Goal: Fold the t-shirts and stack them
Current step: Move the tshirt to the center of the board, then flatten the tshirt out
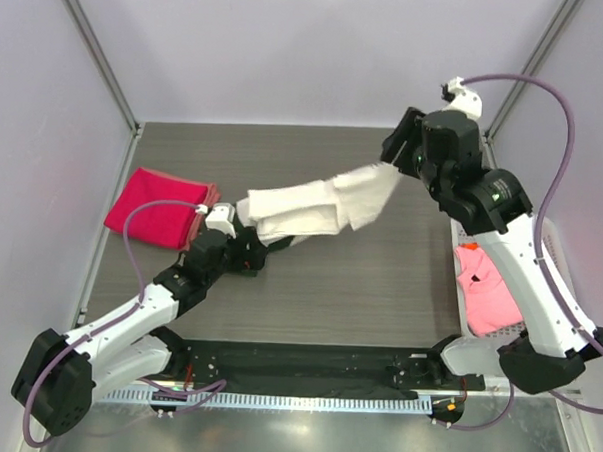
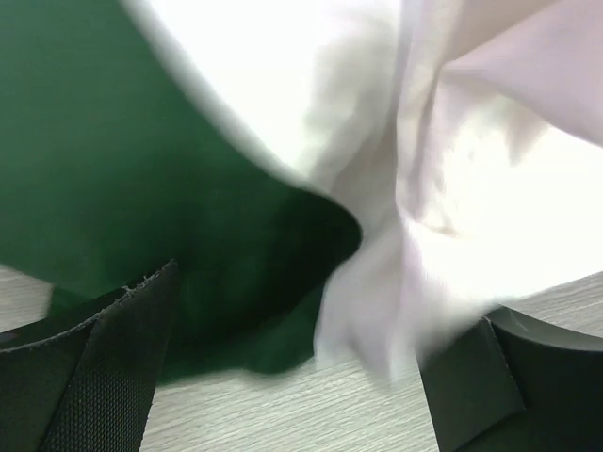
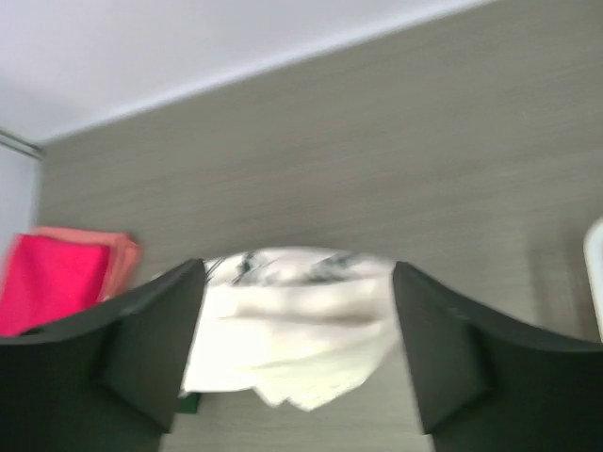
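Note:
The cream-white t-shirt (image 1: 322, 209) with a dark green sleeve (image 2: 141, 169) hangs stretched and blurred over the middle of the table. My right gripper (image 1: 397, 150) is raised at its far right end. In the right wrist view its jaws (image 3: 297, 358) stand wide open, and the white cloth (image 3: 292, 330) lies beyond them, unpinched. My left gripper (image 1: 250, 249) sits low at the shirt's left end. It is open (image 2: 311, 386), with cloth (image 2: 452, 141) draped just ahead and bare table between its fingers. A folded magenta-red t-shirt (image 1: 157, 208) lies at the left. The pink t-shirt (image 1: 489, 289) lies at the right.
A salmon-coloured cloth edge (image 3: 118, 259) shows under the magenta-red shirt. A white lattice basket (image 1: 556, 247) stands at the table's right edge, behind the right arm. Walls close the table in at the back and on both sides.

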Robot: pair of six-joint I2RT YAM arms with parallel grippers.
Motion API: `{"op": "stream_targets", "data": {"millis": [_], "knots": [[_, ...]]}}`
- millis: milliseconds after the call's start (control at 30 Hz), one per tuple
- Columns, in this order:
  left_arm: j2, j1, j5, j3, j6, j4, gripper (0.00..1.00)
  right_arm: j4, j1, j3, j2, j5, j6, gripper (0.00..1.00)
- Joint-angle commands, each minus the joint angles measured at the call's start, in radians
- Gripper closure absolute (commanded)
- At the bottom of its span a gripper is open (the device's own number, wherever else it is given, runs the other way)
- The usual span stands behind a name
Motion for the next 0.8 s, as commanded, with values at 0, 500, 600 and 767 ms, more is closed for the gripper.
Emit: {"op": "stream_targets", "data": {"millis": [0, 500, 600, 767], "knots": [[0.004, 0.001, -0.042, 0.03, 0.007, -0.009, 0.0, 0.051, -0.017, -0.204, -0.016, 0.05, 0.016, 0.07], [0.011, 0.003, -0.043, 0.035, 0.001, -0.013, 0.0, 0.468, 0.062, -0.909, -0.113, -0.293, -0.077, 0.28], [0.022, 0.003, -0.059, 0.04, -0.003, -0.026, 0.0, 0.519, 0.083, -0.902, -0.053, -0.287, -0.102, 0.28], [0.051, 0.003, -0.08, 0.06, -0.011, -0.053, 0.01, 0.588, 0.14, -0.833, 0.113, -0.321, -0.168, 0.35]]}}
